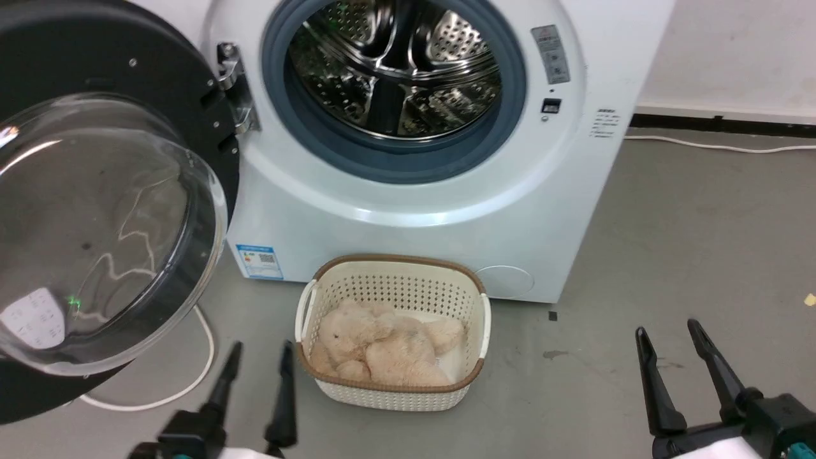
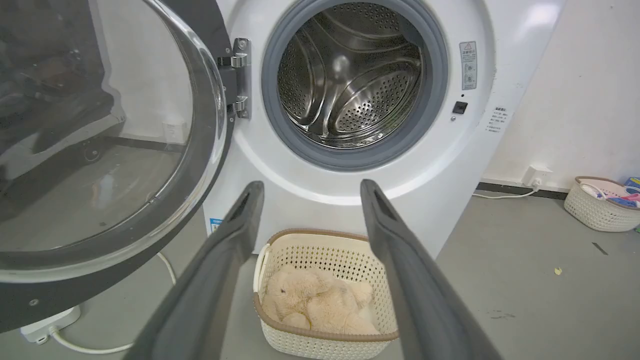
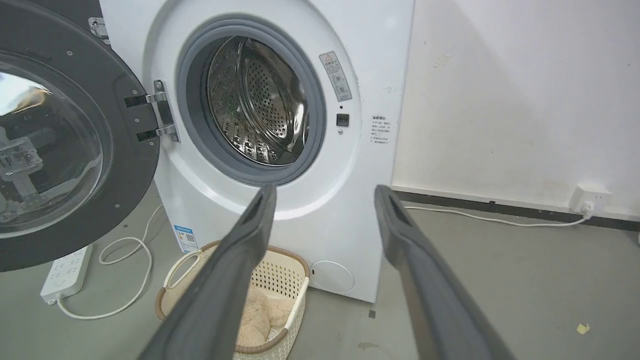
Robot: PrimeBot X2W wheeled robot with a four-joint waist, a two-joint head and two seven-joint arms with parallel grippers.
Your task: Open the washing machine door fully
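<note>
Standing swung out on its hinge [image 1: 233, 83] at the machine's left side, the washing machine door [image 1: 102, 223] faces the robot, glass bowl bulging forward. It leaves the steel drum [image 1: 395, 64] and grey-blue rubber ring [image 1: 395, 162] fully exposed. The door's lower edge hangs over the floor [image 1: 688, 242] near the left gripper [image 1: 262, 347], whose fingers are spread apart and hold nothing. The right gripper [image 1: 666, 328] is likewise spread and empty, over bare floor well right of the basket [image 1: 331, 287]. The basket stands against the machine's front bottom edge, a plush toy [image 1: 382, 347] inside. The head view cuts off the door's left rim. Reflections cloud the glass, and a white cable [image 1: 191, 382] is partly hidden beneath the door.
</note>
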